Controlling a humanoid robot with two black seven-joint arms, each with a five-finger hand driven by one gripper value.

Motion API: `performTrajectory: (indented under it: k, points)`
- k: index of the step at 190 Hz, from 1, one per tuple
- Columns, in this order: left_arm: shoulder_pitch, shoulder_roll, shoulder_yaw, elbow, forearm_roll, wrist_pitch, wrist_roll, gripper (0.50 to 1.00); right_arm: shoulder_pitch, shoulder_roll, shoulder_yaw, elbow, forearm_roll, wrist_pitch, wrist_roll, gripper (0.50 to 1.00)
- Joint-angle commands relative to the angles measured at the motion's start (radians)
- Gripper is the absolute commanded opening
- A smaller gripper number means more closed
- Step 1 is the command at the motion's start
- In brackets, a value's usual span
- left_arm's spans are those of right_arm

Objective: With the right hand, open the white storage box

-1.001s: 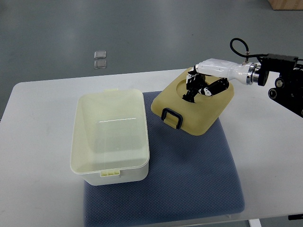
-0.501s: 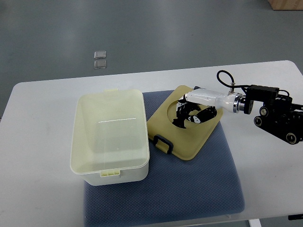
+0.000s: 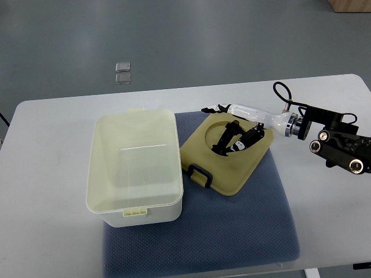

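1. The pale yellow plastic lid (image 3: 232,156), tilted up a second ago, has been laid flat on the dark blue textured mat (image 3: 232,226); the opening is judged done.
2. The right hand (image 3: 235,124), at the lid's 12 o'clock, has been spread open and grips nothing.
3. The white rectangular plastic storage box (image 3: 134,168) stands open at the lid's 9 o'clock, smooth and glossy.

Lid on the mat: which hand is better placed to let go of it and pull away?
Right. The right hand rests over the lid, fingers spread; no left hand shows.
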Motion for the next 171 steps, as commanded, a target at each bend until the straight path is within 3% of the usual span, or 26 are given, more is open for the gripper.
performTrajectory:
  k: [1, 51, 113, 171]
  points:
    - [0.0, 0.0, 0.0, 0.0, -0.001, 0.0, 0.0, 1.0, 0.0, 0.006, 0.004, 0.0, 0.125, -0.001, 0.0, 0.924]
    - [0.0, 0.0, 0.0, 0.0, -0.001, 0.0, 0.0, 1.0, -0.031, 0.011, 0.046, -0.002, 0.481, -0.004, 0.0, 0.926]
    - [0.023, 0.0, 0.002, -0.013, 0.003, -0.002, 0.003, 1.0, -0.171, 0.08, 0.254, -0.035, 0.968, -0.005, 0.0, 0.928]
    - [0.041, 0.0, -0.002, 0.001, -0.002, 0.0, 0.002, 1.0, -0.2, 0.126, 0.268, -0.041, 1.22, -0.008, -0.008, 0.928]
